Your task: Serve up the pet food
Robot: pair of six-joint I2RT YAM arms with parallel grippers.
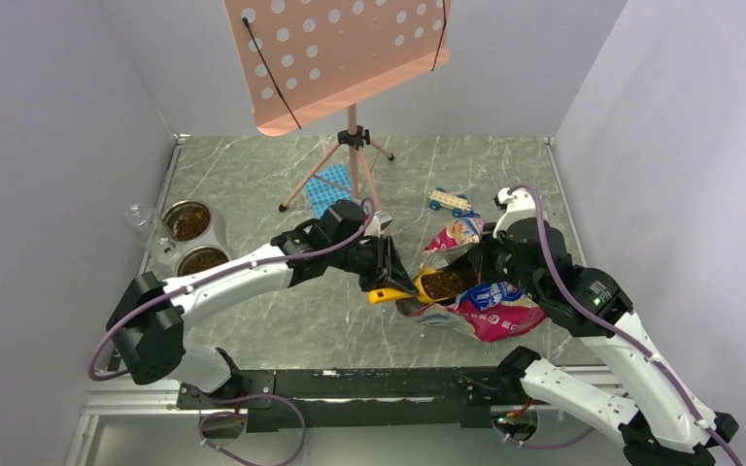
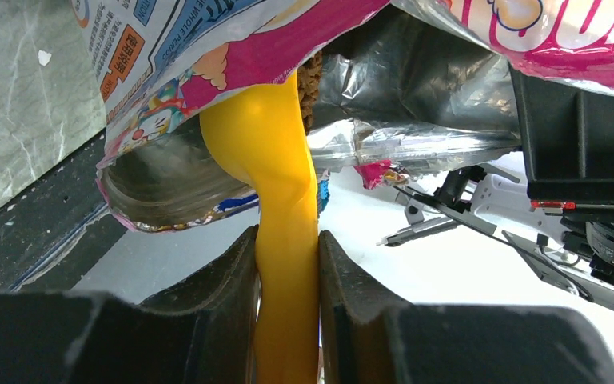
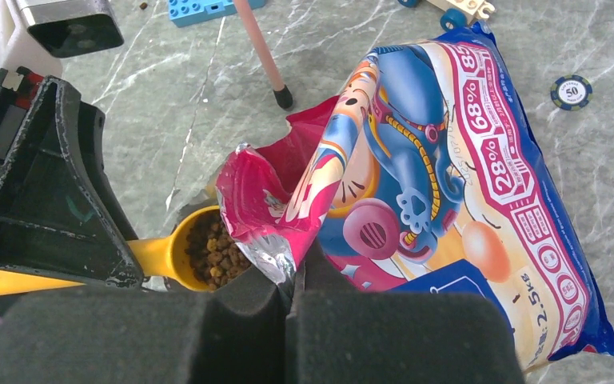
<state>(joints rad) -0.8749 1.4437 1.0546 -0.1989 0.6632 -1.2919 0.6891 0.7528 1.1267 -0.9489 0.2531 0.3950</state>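
The pet food [image 3: 212, 250] is dark brown kibble heaped in the bowl of a yellow scoop [image 3: 160, 254] at the mouth of the pink-and-blue foil bag [image 3: 448, 176]. From above, the kibble [image 1: 442, 282] shows in the bag's [image 1: 491, 301] opening. My left gripper [image 1: 393, 277] is shut on the scoop's handle [image 2: 276, 160], with the scoop's bowl reaching into the bag [image 2: 232, 48]. My right gripper [image 3: 292, 276] is shut on the bag's torn top edge and holds the mouth open; it also shows in the top view [image 1: 466, 254].
A double metal bowl [image 1: 168, 243] with kibble in both cups stands at the left, beside a clear cup [image 1: 139, 218]. A pink music stand [image 1: 340, 58] on a tripod stands at the back. Nearby are a blue brick plate [image 1: 330, 189], a toy car [image 1: 450, 201] and a poker chip [image 3: 571, 91].
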